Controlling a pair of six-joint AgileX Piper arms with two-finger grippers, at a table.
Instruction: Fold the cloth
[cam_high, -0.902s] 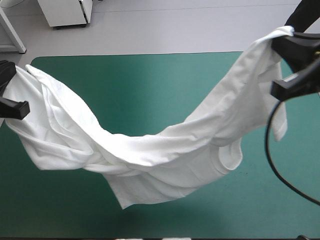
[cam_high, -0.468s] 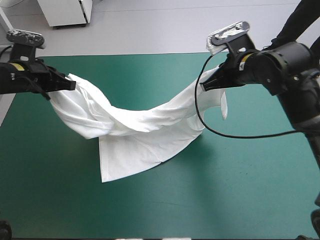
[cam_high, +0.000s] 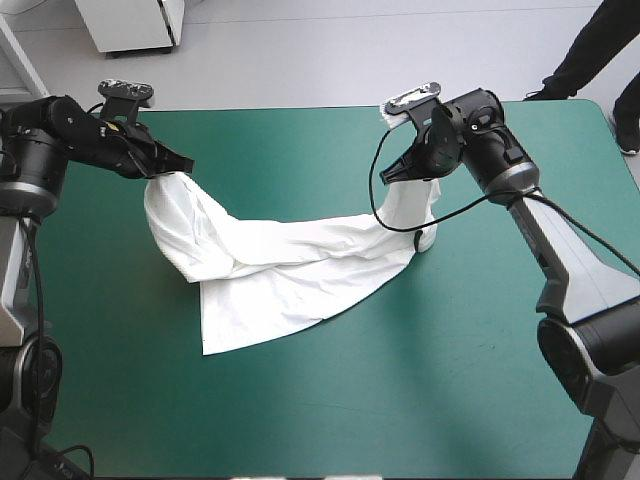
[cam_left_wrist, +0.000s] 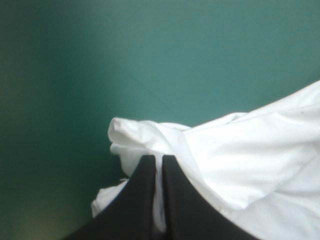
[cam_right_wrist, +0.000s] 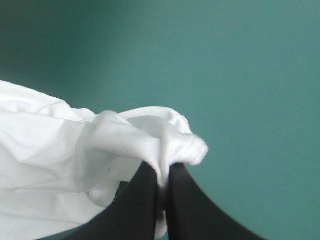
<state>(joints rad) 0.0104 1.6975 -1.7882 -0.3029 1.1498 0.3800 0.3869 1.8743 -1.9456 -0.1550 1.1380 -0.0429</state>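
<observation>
The white T-shirt (cam_high: 270, 270) hangs in a sagging band between my two grippers, its lower part lying flat on the teal-green cover toward the table's middle. My left gripper (cam_high: 180, 165) is shut on the T-shirt at its left end, held a little above the table's far left. In the left wrist view the black fingers (cam_left_wrist: 145, 195) pinch bunched white fabric (cam_left_wrist: 240, 155). My right gripper (cam_high: 395, 175) is shut on the T-shirt at its right end, over the far right. The right wrist view shows a rolled fold (cam_right_wrist: 150, 140) clamped at my gripper (cam_right_wrist: 164, 187).
The teal-green cover (cam_high: 450, 400) is bare across the near half and the right side. A black cable loops beside the right gripper, close to the hanging cloth. The table's far edge lies just behind both grippers.
Both grippers have come down and moved toward the table's middle from high at the sides. The T-shirt has sunk, and more of it now lies on the cover.
</observation>
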